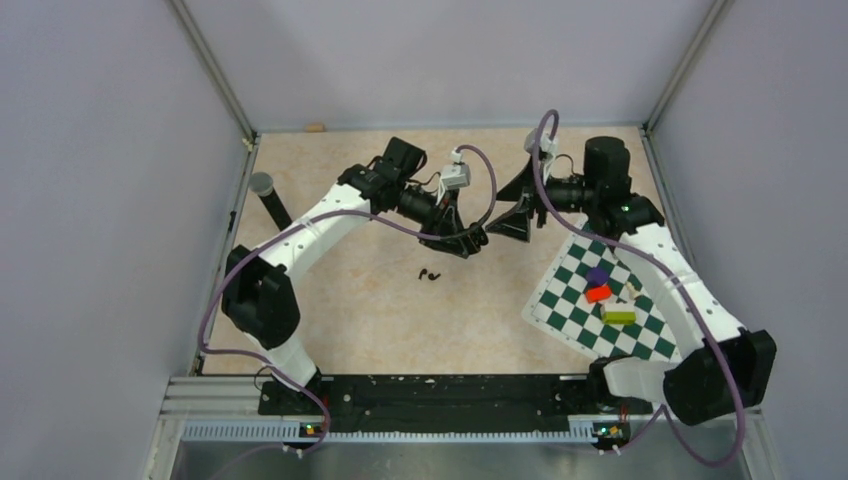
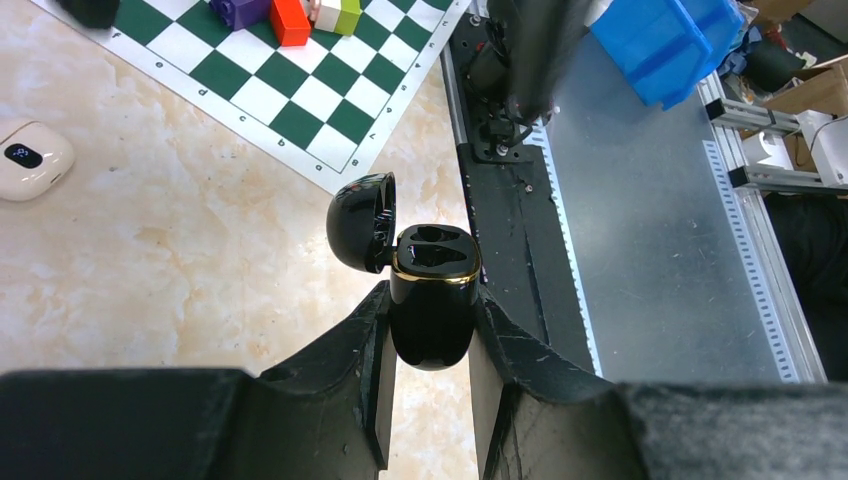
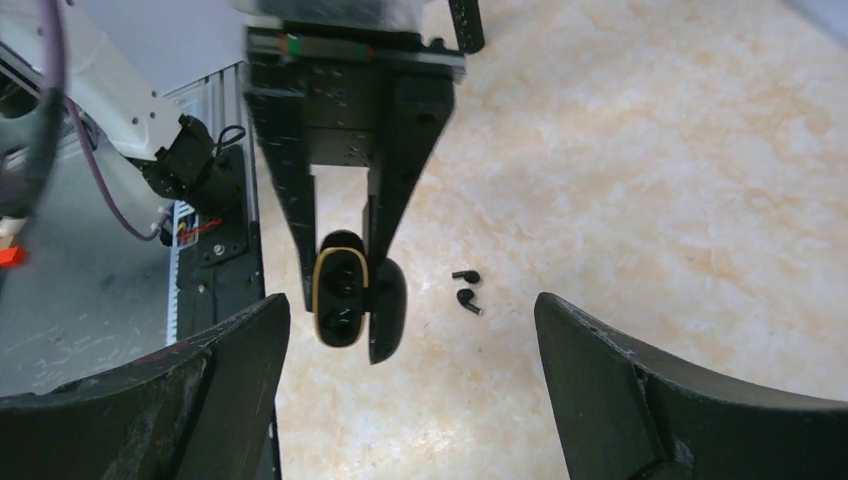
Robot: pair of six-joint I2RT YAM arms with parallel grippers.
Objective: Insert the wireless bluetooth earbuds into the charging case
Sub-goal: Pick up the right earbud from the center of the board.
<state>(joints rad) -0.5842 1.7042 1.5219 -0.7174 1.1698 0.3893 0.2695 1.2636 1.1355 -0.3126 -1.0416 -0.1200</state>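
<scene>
Checkered mat (image 1: 570,300): near right, carrying coloured blocks.
Wireless bluetooth earbuds (image 1: 430,273): two, loose on the table (image 1: 340,330), centre, side by side.
Charging case (image 2: 431,340): just beyond the buds, lid open, pinched by the left gripper (image 2: 430,300).
Right gripper (image 3: 410,308): fingers spread wide, just right of the case.

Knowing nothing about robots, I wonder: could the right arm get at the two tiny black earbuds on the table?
Probably yes. The right gripper is open, and the tiny black earbuds lie uncovered on the beige table, apart from the glossy black case in the left gripper.
</scene>
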